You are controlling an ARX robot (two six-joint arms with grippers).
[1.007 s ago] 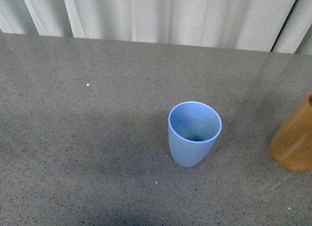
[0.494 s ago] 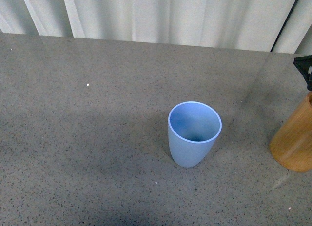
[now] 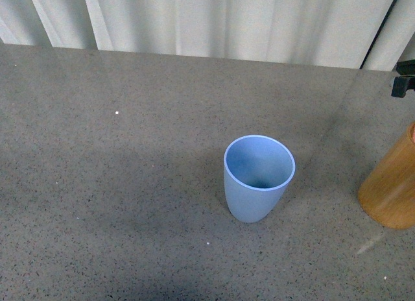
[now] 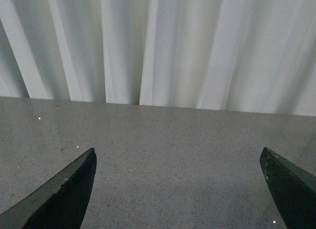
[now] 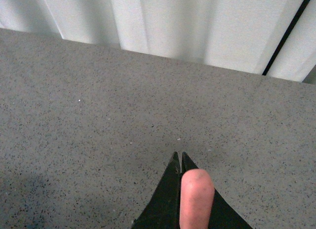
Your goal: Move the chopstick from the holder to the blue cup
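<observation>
Chopstick in right hand, wrist view only

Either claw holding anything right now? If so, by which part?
The right claw is shut on the chopstick, apparently gripping it near its rounded end. The left claw is open and holds nothing.

Light blue cup, orange-brown wood-look holder, pink-red chopstick, black right gripper; the tabletop is grey (finely speckled dark and white), the curtain white.
</observation>
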